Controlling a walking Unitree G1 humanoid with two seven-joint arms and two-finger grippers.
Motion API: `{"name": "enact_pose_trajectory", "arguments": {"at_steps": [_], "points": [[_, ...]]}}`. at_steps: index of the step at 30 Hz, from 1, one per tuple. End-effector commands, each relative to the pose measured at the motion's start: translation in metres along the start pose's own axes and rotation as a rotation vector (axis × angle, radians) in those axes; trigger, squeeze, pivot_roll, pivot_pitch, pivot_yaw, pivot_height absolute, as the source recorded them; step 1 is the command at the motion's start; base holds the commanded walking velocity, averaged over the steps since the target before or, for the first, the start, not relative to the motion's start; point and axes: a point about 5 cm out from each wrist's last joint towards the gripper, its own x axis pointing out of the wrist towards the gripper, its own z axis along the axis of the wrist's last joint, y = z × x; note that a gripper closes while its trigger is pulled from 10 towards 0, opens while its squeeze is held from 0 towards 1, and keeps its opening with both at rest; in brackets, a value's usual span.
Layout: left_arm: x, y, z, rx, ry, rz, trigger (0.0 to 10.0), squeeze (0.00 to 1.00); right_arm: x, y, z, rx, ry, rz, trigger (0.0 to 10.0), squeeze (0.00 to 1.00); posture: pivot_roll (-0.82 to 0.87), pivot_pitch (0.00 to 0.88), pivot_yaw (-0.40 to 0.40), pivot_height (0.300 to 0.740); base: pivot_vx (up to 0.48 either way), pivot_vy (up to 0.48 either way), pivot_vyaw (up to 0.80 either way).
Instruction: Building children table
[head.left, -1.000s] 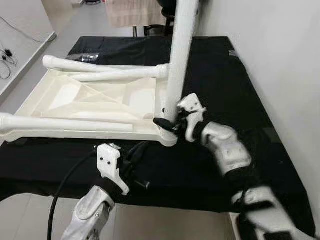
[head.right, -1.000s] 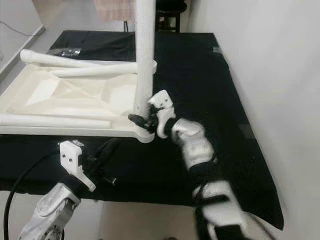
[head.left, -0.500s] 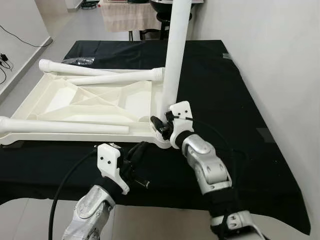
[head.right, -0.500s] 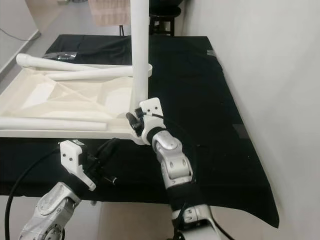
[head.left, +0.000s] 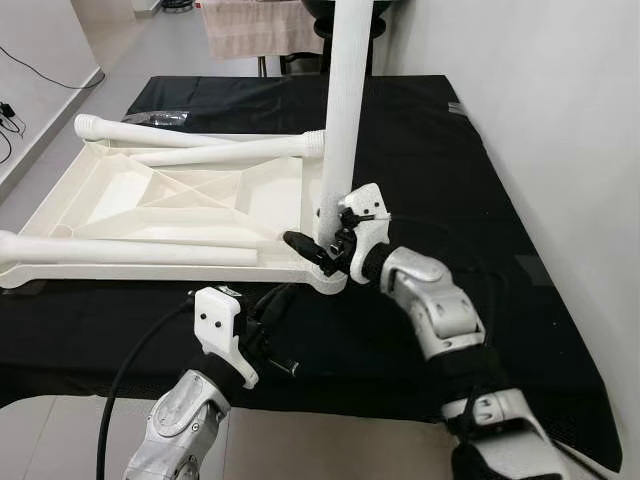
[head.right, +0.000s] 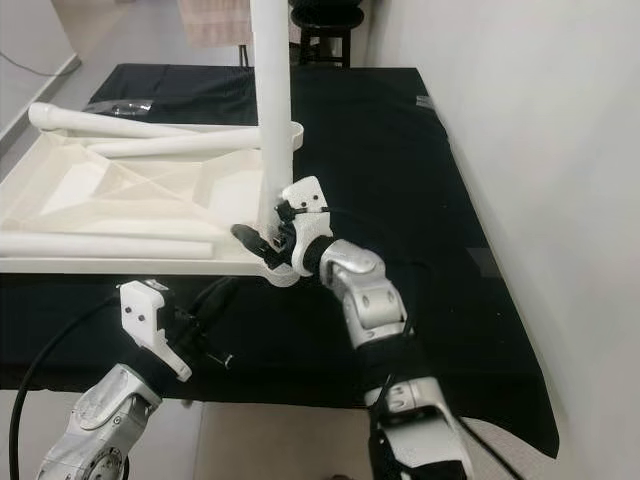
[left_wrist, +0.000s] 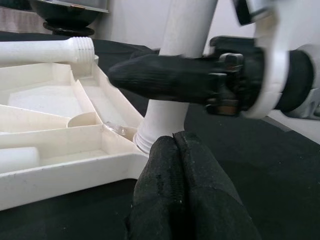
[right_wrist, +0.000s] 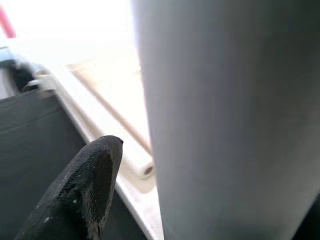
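Upright leg: rigid, light, smooth plastic, slip-prone; hold low near socket of tabletop. Right gripper clasps leg base; left gripper closed, empty

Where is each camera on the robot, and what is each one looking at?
Left and right eye views: on the head, looking down at the upturned white table on the black cloth; both arms show.
Left wrist view: behind the shut left gripper, facing the upright leg.
Right wrist view: on the right arm, right beside that leg; one black finger shows.
Shared: every view sees the upright leg, with the right gripper around its base.
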Motion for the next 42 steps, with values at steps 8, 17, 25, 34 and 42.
{"name": "enact_pose_trajectory", "arguments": {"at_steps": [8,17,25,34,42], "points": [[-0.001,-0.001,-0.003,-0.004,0.01,0.008,10.0,0.0,-0.007,-0.009,-0.004,0.025,0.024,0.289,10.0,0.0,0.04,0.105,-0.023,0.74,0.0,0.0,0.0],[-0.002,-0.001,-0.003,-0.003,0.009,0.011,10.0,0.0,-0.014,-0.02,-0.001,0.024,-0.005,0.312,0.0,0.0,0.04,0.11,-0.022,0.74,0.0,0.0,0.0],[-0.003,0.0,-0.002,-0.004,0.012,0.01,10.0,0.0,-0.028,-0.013,-0.018,0.023,0.006,0.138,0.0,0.0,0.03,0.118,-0.016,0.74,0.0,0.0,0.0],[-0.004,0.004,-0.001,0.001,0.015,0.011,10.0,0.0,-0.029,0.021,-0.054,0.181,0.14,-0.558,0.0,0.0,0.03,0.117,0.001,0.74,0.0,0.0,0.0],[-0.003,0.005,-0.002,0.001,0.019,0.01,10.0,0.0,-0.005,0.019,-0.032,0.13,0.1,-0.508,10.0,0.0,0.04,0.111,-0.008,0.74,0.0,0.0,0.0]]}}
